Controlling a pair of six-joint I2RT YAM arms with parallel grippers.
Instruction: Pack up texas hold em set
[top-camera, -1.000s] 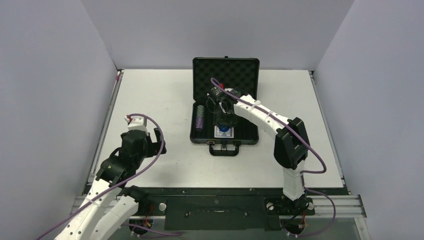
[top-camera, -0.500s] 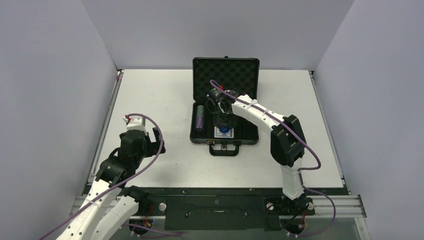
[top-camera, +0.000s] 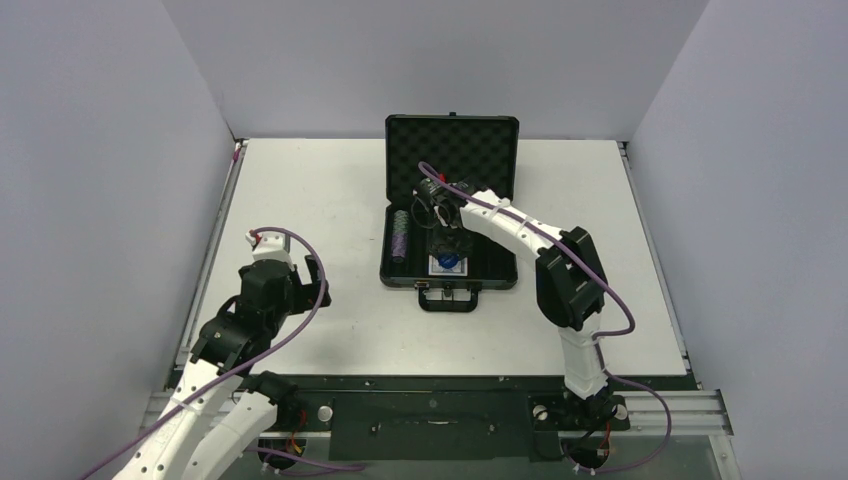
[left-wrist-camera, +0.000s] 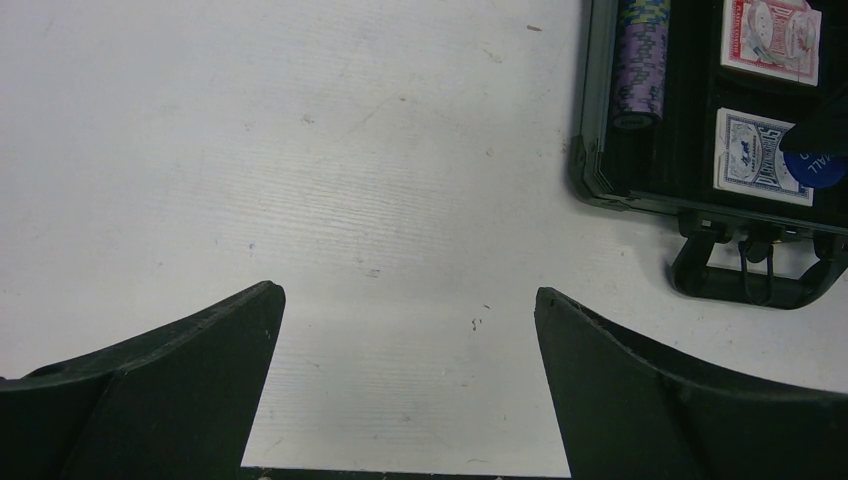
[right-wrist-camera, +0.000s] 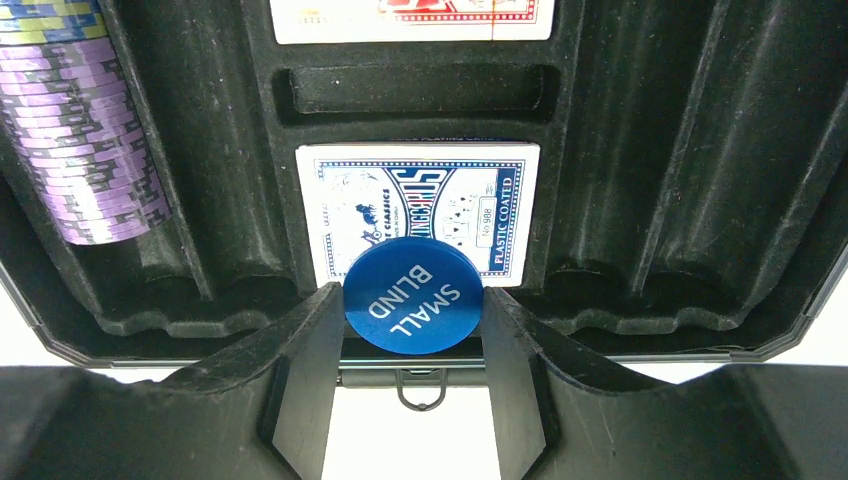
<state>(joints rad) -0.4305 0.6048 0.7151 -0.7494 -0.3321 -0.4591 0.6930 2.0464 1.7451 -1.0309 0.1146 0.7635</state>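
1. My left claw (left-wrist-camera: 407, 292) stands wide apart above the white table (left-wrist-camera: 330, 150) and holds nothing.
2. My right claw (right-wrist-camera: 412, 308) is clamped on the blue disc (right-wrist-camera: 410, 285), marked "SMALL BLIND".
3. The disc is above the near edge of the blue deck (right-wrist-camera: 420, 190), inside the open black case (right-wrist-camera: 640, 150).
4. Farther in the case lie the red deck (right-wrist-camera: 412, 15) and, to the left, the purple chip stack (right-wrist-camera: 80, 150).

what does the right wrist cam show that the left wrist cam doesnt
Only the right wrist: the right gripper clamped on the blue disc, its SMALL BLIND print readable, and empty chip troughs. Only the left wrist: the left gripper open above the table, and the case handle. Both: the purple chip stack, the blue deck, the red deck and part of that disc.
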